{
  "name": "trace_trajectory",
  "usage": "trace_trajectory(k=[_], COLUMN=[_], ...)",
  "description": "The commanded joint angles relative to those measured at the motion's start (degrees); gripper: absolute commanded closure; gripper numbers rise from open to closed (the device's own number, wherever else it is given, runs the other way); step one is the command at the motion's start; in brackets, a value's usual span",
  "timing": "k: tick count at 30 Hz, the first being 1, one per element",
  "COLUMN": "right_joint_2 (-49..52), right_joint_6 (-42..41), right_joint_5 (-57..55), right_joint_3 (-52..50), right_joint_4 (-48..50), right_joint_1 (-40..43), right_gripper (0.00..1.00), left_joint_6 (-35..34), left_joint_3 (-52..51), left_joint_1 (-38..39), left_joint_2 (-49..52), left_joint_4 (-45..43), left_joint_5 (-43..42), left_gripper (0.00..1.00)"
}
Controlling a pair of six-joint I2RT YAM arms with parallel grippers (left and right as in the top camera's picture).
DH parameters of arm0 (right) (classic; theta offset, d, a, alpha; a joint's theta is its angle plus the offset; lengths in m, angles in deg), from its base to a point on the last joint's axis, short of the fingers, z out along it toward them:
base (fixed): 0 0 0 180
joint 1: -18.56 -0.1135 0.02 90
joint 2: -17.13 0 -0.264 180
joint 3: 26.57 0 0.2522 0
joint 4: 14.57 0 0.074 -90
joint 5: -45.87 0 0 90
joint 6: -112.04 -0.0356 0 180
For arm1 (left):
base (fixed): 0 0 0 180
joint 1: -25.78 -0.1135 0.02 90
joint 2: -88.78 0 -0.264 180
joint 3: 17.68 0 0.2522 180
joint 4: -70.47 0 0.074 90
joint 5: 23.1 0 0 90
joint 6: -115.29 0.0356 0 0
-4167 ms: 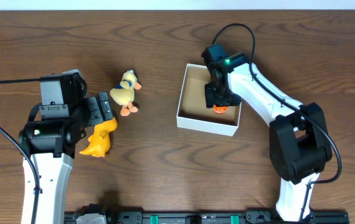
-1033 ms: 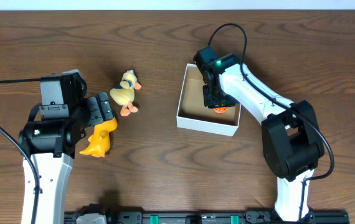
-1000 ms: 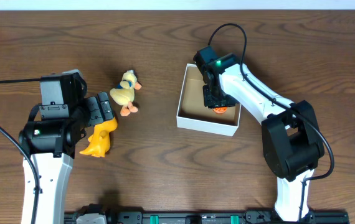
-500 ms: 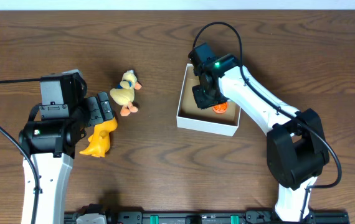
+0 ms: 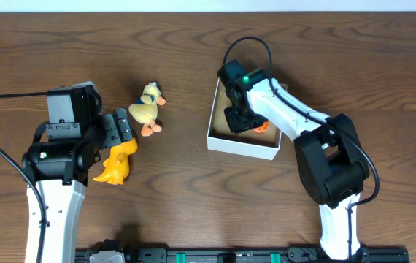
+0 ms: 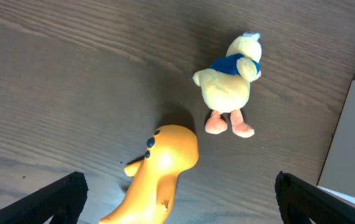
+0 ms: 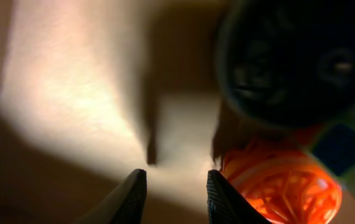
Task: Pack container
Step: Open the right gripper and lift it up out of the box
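Starting at the left: see the left gripper (image 6: 179, 186) spread wide and empty, poised above the table (image 5: 193, 190) over a yellow-orange toy (image 6: 162, 155), with a plush duck (image 6: 227, 87) lying just beyond it, clear of both fingers.

Moving right, find the container (image 5: 241, 146) resting flat on the wood, well apart from both toys, white walls up and brown floor showing. Judge it light and fairly stiff as a whole, yet thin-walled: likely to slide under any sideways push and to crease if pinched hard. Take hold, if shifting it at all, at the middle of one wall, one finger inside and one outside, and gently. Better, leave it put and bring the toys in over the rim. Expect the plush to be soft and forgiving, best pinched across the body. Expect the yellow-orange toy to be smoother, probably best taken across its narrow part.

Further right, inside the box, find the right gripper (image 7: 174, 186) low over the brown floor, fingertips slightly apart with nothing between them. Note an orange ball (image 7: 277, 183) just beside one fingertip, not gripped, and a dark round shape (image 7: 296, 56) above it in the wrist view, too dim to name.
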Motion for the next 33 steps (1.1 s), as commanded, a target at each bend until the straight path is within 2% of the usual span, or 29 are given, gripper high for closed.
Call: trace_trajectory(k=[1, 11, 20, 25, 33], right_joint_2=[0.24, 0.24, -0.35, -4.61, -13.14], right_joint_6=[-3.76, -3.74, 2.40, 3.06, -6.01], right_joint_5=[-3.87, -3.93, 0.07, -0.39, -13.84], right_joint_3=[0.37, 0.37, 1.27, 6.23, 12.94], right_joint_4=[0.13, 0.11, -0.02, -1.25, -5.92], right_joint_1=[1.99, 5.31, 1.42, -0.59, 5.88], right_gripper=[0.65, 0.66, 0.66, 0.66, 0.70], left_joint_6=[0.13, 0.13, 0.13, 0.13, 0.13], left_joint_3=[0.96, 0.96, 0.96, 0.96, 0.96], left_joint_1=[0.17, 0.17, 0.17, 0.17, 0.17], left_joint_2=[0.02, 0.02, 0.02, 0.02, 0.02], left_joint_4=[0.11, 0.09, 0.09, 0.09, 0.11], left_joint_5=[0.28, 0.28, 0.28, 0.28, 0.26], left_gripper=[0.02, 0.02, 0.02, 0.02, 0.02])
